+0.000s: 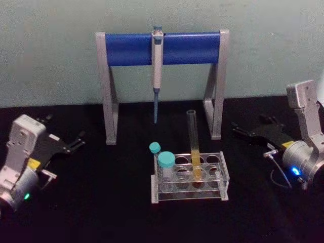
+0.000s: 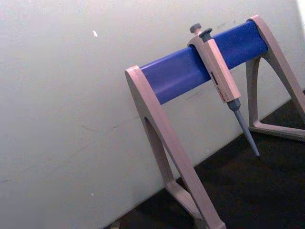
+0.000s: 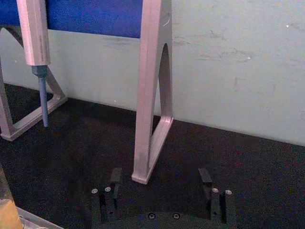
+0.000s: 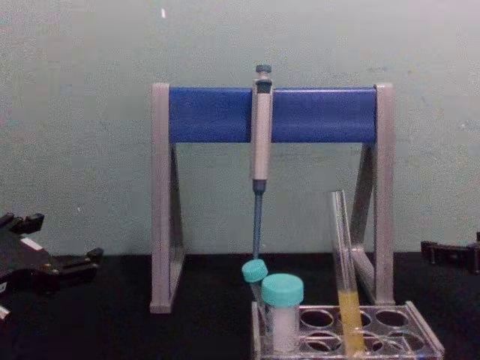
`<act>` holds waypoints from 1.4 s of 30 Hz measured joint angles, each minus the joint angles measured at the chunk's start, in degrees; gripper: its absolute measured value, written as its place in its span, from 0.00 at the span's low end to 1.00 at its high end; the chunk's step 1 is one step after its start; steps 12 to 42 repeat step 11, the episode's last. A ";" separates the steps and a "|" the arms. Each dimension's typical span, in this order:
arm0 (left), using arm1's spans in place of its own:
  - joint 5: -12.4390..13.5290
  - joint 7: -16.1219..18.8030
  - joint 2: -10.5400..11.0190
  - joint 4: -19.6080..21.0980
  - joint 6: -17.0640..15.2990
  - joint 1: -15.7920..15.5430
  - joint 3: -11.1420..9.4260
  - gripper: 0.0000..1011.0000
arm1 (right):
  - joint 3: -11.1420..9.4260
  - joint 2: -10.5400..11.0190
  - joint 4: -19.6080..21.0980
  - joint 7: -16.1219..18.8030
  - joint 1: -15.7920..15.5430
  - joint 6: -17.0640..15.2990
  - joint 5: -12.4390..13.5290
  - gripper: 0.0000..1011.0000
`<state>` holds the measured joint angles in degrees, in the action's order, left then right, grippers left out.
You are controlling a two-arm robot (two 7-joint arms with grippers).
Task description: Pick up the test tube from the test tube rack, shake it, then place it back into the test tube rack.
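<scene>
Test tube (image 1: 193, 144) stands seated in test tube rack (image 1: 223, 172), between and well apart from both grippers. Left gripper (image 1: 76, 143) and right gripper (image 1: 240, 130): fingers spread, holding nothing.

You see the test tube (image 1: 194, 147) standing in the test tube rack (image 1: 223, 174) (leaning slightly), the pipette stand (image 1: 162, 48) behind it, a hand (image 1: 76, 143) either side.
</scene>
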<state>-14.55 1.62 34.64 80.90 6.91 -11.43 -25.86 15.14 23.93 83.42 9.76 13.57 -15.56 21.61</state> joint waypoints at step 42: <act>0.00 0.00 0.00 0.00 0.00 0.00 0.00 0.99 | 0.00 0.00 0.00 0.00 0.00 0.00 0.00 0.99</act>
